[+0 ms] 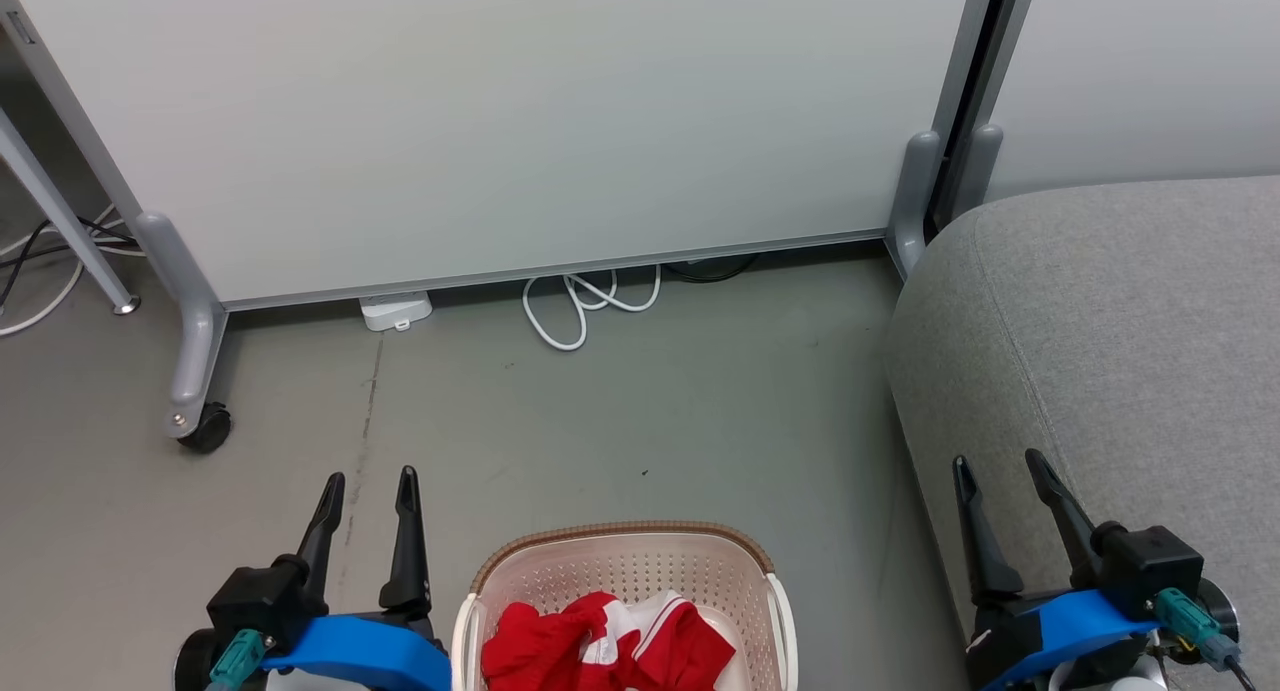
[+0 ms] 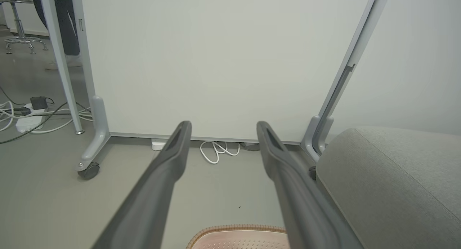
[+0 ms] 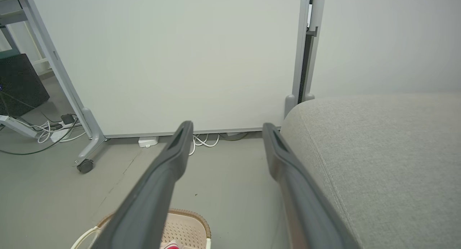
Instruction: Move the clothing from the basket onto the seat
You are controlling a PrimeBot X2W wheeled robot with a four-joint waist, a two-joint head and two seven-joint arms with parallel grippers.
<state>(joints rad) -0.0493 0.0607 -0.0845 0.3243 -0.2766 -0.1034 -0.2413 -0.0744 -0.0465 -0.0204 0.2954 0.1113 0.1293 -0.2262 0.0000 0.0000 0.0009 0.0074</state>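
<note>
Heads up: your left gripper [image 1: 371,476] and right gripper [image 1: 996,459] both have fingers spread wide, holding nothing. The clothing [image 1: 610,641] sits bunched in the basket [image 1: 625,529] at bottom centre, with the seat [image 1: 1120,341] at right. Pinch just a loose fold and it could slip; snag the rim and the basket probably drags.

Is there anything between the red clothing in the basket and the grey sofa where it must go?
Nothing visible blocks the way. The red-and-white clothing lies inside the laundry basket, so it must be lifted over the basket's wall. Between the basket and the grey sofa to its right is bare floor.
</note>
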